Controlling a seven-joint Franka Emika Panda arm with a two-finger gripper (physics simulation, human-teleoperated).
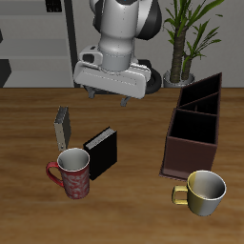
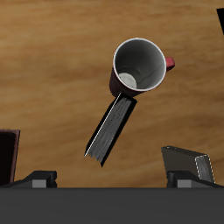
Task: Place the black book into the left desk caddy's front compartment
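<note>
The black book (image 1: pixel 102 152) stands on edge touching the red mug (image 1: pixel 72 173), with bare desk (image 1: pixel 138 205) toward the left desk caddy (image 1: pixel 193 126). The claw (image 1: pixel 108 95) hangs above, spread and empty.

Your wooden tabletop (image 1: pixel 29 124) carries the black book (image 1: pixel 102 152) at center, red mug (image 1: pixel 72 173) at 7 o'clock, grey-tan book (image 1: pixel 63 127) at 10, left desk caddy (image 1: pixel 195 124) at 3, yellow mug (image 1: pixel 203 192) at 5.

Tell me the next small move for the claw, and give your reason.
Probably lower the claw toward the black book and centre over it. The claw hangs above the table holding nothing, while the book stands on edge, close against the red mug, apart from the brown caddy. The claw is already open, so keep it open on the way down.
</note>
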